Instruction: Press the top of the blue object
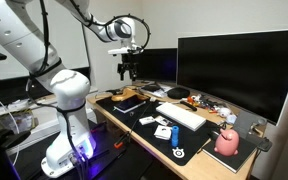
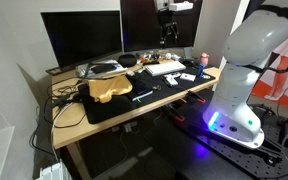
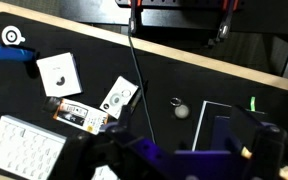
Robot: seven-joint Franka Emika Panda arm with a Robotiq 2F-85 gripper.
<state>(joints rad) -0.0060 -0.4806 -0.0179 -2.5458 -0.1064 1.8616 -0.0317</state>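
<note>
The blue object (image 3: 10, 53) is a small bright-blue stubby piece standing on the black desk mat (image 3: 174, 75), at the far upper left of the wrist view beside a white round disc (image 3: 14, 36). In an exterior view it is a tiny blue spot (image 1: 171, 133) near the desk's front edge. My gripper (image 1: 129, 66) hangs high above the back of the desk, well away from the blue object, and also shows in an exterior view (image 2: 169, 32). In the wrist view its dark fingers (image 3: 192, 145) are spread apart with nothing between them.
A white keyboard (image 1: 181, 115) lies mid-desk and a pink rounded object (image 1: 227, 142) sits at the desk's end. White cards (image 3: 59, 72) and a dark tablet (image 3: 219, 125) lie on the mat. A large monitor (image 1: 239, 65) stands along the back. A cable (image 3: 136, 80) crosses the mat.
</note>
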